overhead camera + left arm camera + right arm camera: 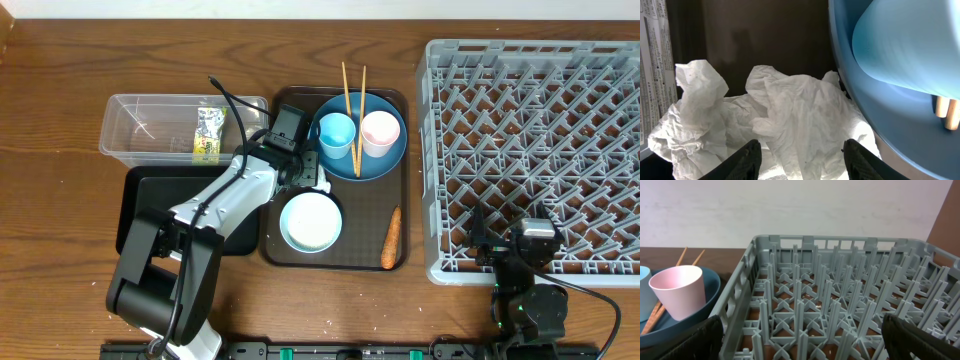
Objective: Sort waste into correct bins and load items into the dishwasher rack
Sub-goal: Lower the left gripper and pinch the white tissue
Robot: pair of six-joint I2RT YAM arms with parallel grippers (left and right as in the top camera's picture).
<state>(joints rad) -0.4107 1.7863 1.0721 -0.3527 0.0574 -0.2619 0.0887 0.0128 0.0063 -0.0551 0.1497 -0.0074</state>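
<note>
The crumpled white tissue (790, 110) lay on the brown tray (365, 215), soft and full of folds, just beside the round blue plate (880, 130). The left gripper (801, 150) hung over it with its black fingers (747, 160) apart, one at each side of the paper. Whether they pinched it, I could not tell. The right gripper (802, 337) stood wide open over the near edge of the grey lattice rack (840, 280).

On the plate stood a light blue cup (336, 135) and a pink cup (380, 132), and two thin chopsticks (347, 100) lay across it. The smooth bowl (311, 222) and the carrot (391, 238) rested on the brown tray. The printed wrapper (208, 135) was in the clear tub (140, 130), next to the black tray (145, 195). The table (60, 80) was dark grained wood, and behind it stood a pale, plain wall (790, 210).
</note>
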